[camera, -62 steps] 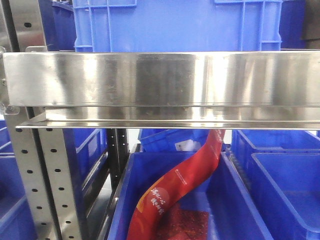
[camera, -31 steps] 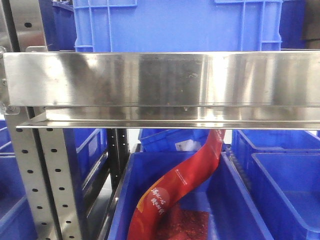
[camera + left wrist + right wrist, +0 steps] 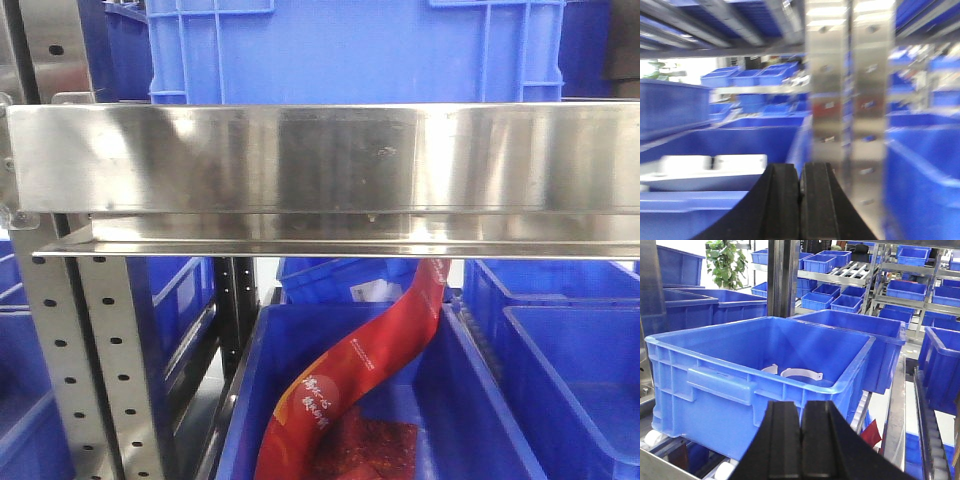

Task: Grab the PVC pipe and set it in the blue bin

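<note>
A big blue bin [image 3: 740,365] stands on the rack just beyond my right gripper [image 3: 801,407], which is shut with nothing between its black fingers. Two white curved plastic pieces [image 3: 800,373] lie on that bin's floor; I cannot tell whether they are the PVC pipe. The left wrist view is blurred. My left gripper [image 3: 800,170] is also shut and empty, between blue bins and in front of a steel upright [image 3: 850,100]. A white flat shape [image 3: 715,165] shows beyond the bin wall to its left, too smeared to name. Neither gripper appears in the front view.
A steel shelf beam [image 3: 320,170] spans the front view, with a blue crate [image 3: 350,50] on top. Below it, a blue bin [image 3: 480,400] holds a long red bag [image 3: 350,380]. More blue bins [image 3: 865,335] fill the racks behind. A perforated steel post [image 3: 90,370] stands at the left.
</note>
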Controlling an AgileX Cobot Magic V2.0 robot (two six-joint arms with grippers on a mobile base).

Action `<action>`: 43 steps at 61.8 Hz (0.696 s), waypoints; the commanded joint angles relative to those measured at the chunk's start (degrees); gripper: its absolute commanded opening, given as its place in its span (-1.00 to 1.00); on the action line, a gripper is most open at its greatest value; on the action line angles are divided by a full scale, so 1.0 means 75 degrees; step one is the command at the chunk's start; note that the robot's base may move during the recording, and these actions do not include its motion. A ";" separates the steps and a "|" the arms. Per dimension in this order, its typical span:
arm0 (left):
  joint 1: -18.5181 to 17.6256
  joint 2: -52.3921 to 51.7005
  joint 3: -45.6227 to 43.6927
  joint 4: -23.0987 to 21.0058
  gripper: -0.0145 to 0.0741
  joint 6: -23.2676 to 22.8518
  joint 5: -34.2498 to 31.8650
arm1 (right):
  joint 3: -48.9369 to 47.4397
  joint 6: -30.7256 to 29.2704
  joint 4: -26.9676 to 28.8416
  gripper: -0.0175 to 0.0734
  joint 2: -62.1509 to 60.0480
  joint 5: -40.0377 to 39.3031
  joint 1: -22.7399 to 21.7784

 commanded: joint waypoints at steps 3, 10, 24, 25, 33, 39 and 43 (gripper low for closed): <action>0.0035 -0.0018 0.0476 -0.0545 -0.92 0.0174 -0.0770 | 0.0014 -0.0003 -0.0070 -0.97 -0.0043 -0.0122 -0.0034; 0.0035 -0.0037 0.0892 -0.0689 -0.92 0.0498 -0.1253 | 0.0014 -0.0003 -0.0070 -0.97 -0.0043 -0.0122 -0.0034; 0.0035 -0.0457 0.1837 -0.1398 -0.92 0.1460 -0.1703 | 0.0014 -0.0003 -0.0070 -0.97 -0.0043 -0.0122 -0.0034; 0.0035 -0.0493 0.1892 -0.1421 -0.92 0.1460 -0.1703 | 0.0014 -0.0003 -0.0070 -0.97 -0.0043 -0.0122 -0.0034; 0.0035 -0.0912 0.2515 -0.1778 -0.92 0.1460 -0.1734 | 0.0014 -0.0003 -0.0070 -0.97 -0.0043 -0.0122 -0.0034; 0.0035 -0.1212 0.2906 -0.1778 -0.92 0.1460 -0.1734 | 0.0014 -0.0003 -0.0070 -0.97 -0.0043 -0.0122 -0.0034; 0.0035 -0.1375 0.3099 -0.1778 -0.92 0.1460 -0.1680 | 0.0014 -0.0003 -0.0070 -0.97 -0.0043 -0.0122 -0.0034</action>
